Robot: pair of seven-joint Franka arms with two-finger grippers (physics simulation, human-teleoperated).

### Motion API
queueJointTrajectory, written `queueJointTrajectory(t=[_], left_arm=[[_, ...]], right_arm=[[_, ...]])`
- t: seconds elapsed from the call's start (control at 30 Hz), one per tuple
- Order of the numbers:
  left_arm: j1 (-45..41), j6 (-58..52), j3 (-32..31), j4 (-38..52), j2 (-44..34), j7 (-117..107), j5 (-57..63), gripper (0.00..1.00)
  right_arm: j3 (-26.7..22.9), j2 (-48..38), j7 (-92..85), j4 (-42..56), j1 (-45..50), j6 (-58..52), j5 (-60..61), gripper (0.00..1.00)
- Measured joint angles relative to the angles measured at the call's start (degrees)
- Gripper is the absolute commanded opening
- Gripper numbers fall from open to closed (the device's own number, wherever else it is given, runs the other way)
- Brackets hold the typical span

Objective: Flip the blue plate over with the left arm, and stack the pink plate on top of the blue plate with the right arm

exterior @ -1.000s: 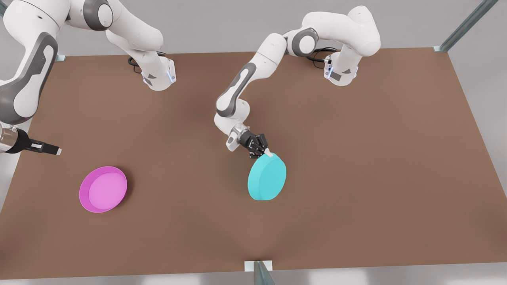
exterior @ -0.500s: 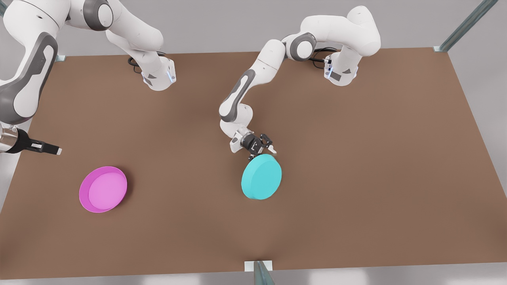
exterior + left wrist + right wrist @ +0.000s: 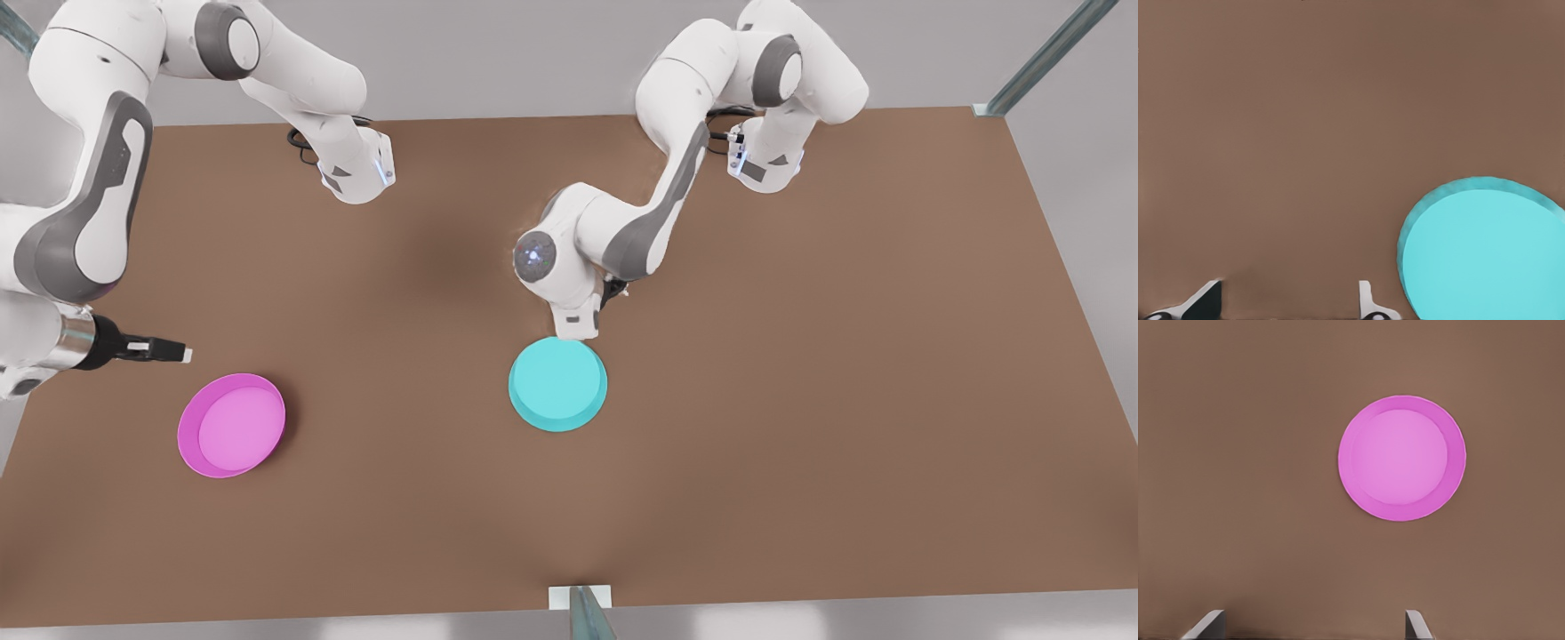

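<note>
- Near the middle of the brown table, the blue plate lies flat with its plain base facing up and its rim down, nothing gripping it
- The left gripper sits above the table just beside the blue plate, on the side toward the arm bases; in the front view it is tucked under the arm's wrist
- In the left wrist view the two fingertips stand wide apart with only bare table between them, holding nothing; the plate's edge lies close to one tip but outside the gap
- Toward the front view's left, the pink plate rests upright on the table, its lighter inside facing up, well apart from the blue plate
- The right gripper hovers near the table's edge at the front view's left, pointing sideways, above and just beyond the pink plate, not touching it
- In the right wrist view the fingertips are spread wide and empty, with the pink plate lying whole on the table ahead of them
</note>
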Motion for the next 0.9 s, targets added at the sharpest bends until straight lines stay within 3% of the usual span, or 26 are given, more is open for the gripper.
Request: queueJointTrajectory(t=[0.1, 0.2, 0.23, 0.3, 0.33, 0.4, 0.5, 0.77, 0.9], left_arm=[[7.1, -7.6, 16.1, 0.0, -7.0, 10.5, -5.2, 1.00], [8.9, -12.3, 21.7, 0.5, -9.6, 20.3, -7.3, 1.00], [15.7, -12.9, 11.8, 0.5, -13.5, 23.1, -5.5, 1.00], [40.2, -10.9, -22.4, -9.3, -24.9, 27.3, 2.3, 1.00], [52.3, -9.1, -35.6, -15.6, -29.9, 29.6, 5.5, 1.00], [64.9, -4.9, -46.8, -24.8, -37.7, 34.0, 9.8, 1.00], [68.9, -1.4, -50.4, -25.3, -38.8, 39.3, 13.1, 1.00], [65.5, -5.0, -51.0, -18.2, -34.0, 48.7, 14.5, 1.00], [65.0, -6.8, -54.8, -14.9, -34.6, 52.0, 14.6, 1.00]], right_arm=[[0.1, 6.5, -3.4, 2.0, -6.3, 0.7, 1.1, 1.00], [-2.9, 15.0, -5.7, 2.1, -15.4, 5.0, 0.7, 1.00], [-3.3, 17.3, -6.3, 2.0, -18.2, 6.9, 0.8, 1.00], [-3.7, 21.3, -7.4, 2.0, -21.0, 10.8, 1.8, 1.00], [-3.7, 22.8, -7.9, 2.0, -21.5, 12.6, 2.3, 1.00], [-3.9, 24.5, -8.6, 0.7, -21.4, 15.9, 3.2, 1.00], [-4.0, 25.1, -9.0, -2.8, -19.2, 21.6, 4.3, 1.00], [-4.1, 22.9, -7.4, -9.0, -15.0, 30.1, 4.9, 1.00], [-4.0, 22.9, -6.4, -11.3, -14.1, 31.6, 5.0, 1.00]])
